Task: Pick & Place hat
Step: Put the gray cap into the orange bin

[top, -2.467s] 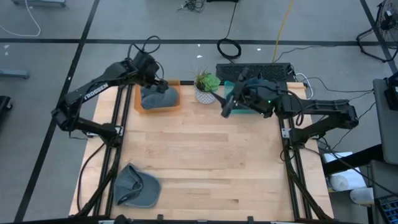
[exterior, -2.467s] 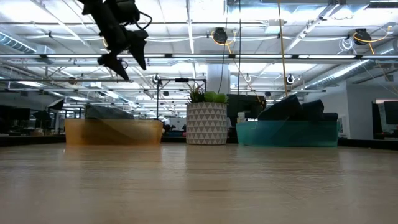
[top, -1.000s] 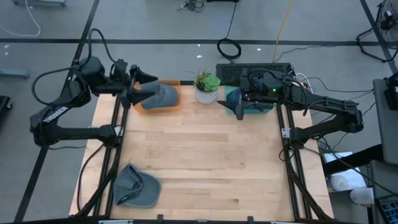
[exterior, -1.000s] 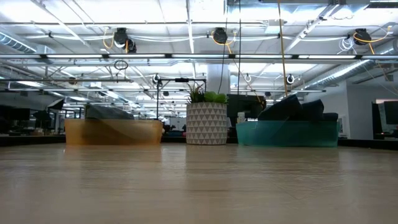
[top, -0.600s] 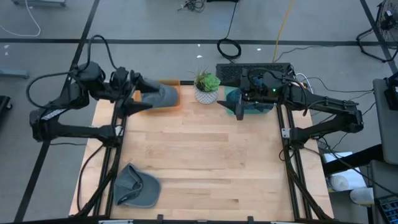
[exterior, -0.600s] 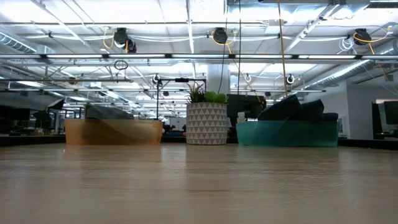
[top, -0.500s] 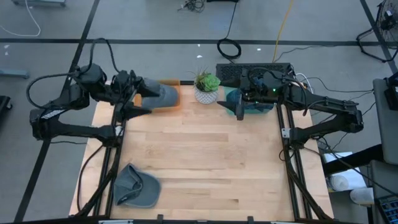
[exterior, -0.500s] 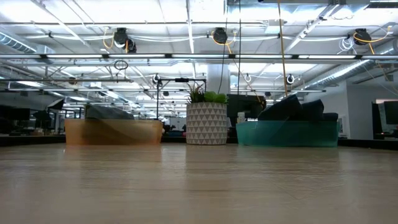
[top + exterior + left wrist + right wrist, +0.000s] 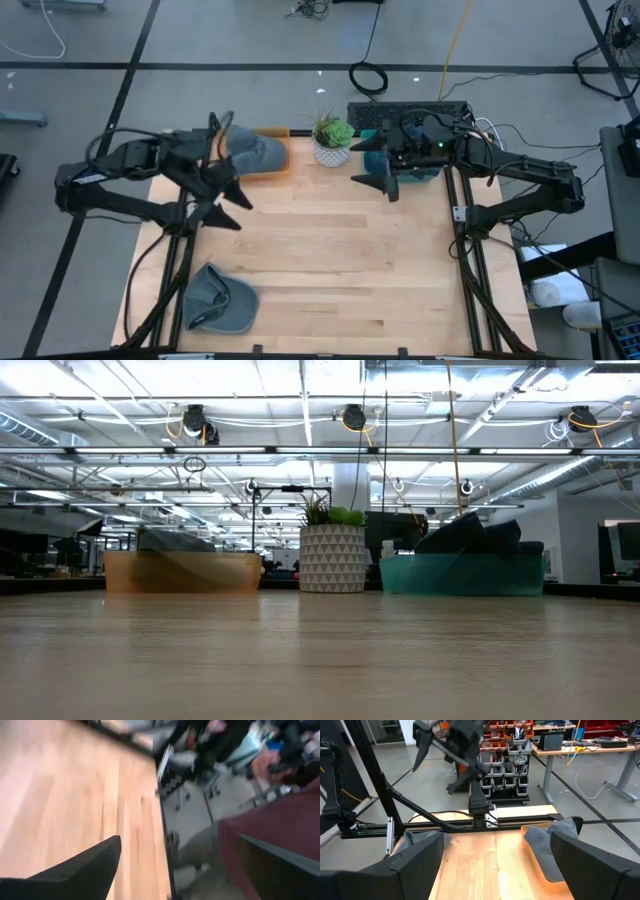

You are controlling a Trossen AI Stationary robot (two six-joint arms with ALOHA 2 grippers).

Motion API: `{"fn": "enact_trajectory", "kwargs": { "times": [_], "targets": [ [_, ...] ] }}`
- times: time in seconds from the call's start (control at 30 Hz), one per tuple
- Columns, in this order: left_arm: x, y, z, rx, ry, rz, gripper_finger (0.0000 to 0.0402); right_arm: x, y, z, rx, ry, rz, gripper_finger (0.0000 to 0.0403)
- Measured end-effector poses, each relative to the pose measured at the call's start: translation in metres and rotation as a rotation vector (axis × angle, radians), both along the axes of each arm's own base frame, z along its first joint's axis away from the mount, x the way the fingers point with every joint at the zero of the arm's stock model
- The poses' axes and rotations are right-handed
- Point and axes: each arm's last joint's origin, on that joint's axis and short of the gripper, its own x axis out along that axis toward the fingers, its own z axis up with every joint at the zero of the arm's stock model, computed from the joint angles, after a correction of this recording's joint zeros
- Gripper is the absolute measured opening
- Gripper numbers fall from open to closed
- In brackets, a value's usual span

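Over the table's left edge, left gripper (image 9: pixel 222 205) jaws spread, empty; right gripper (image 9: pixel 380 170) spread by the teal bin (image 9: pixel 420 172); hat (image 9: pixel 220 300) untouched.

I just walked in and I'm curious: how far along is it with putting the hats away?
One grey hat already sits in the orange bin, and dark hats fill the teal bin. The left gripper is open and empty over the table. One grey cap remains near the table's front-left corner.

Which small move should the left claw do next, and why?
Probably travel toward the grey hat lying loose at the table's near left corner. The left claw is open, empty and above that side, while the orange bin already holds a hat.
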Motion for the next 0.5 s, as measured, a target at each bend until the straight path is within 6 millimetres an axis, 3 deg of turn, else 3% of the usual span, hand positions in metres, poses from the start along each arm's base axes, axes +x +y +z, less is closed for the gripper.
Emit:
{"fn": "enact_trajectory", "kwargs": {
  "times": [0.27,0.5],
  "targets": [
    [0.007,-0.012,-0.025,-0.010,0.273,-0.064,0.0399,0.000,0.000,0.000,-0.010,0.000,0.002,0.0354],
    [0.011,-0.019,-0.049,0.165,0.498,-0.099,0.0399,0.000,0.000,0.000,-0.023,-0.001,0.004,0.0354]
  ]
}}
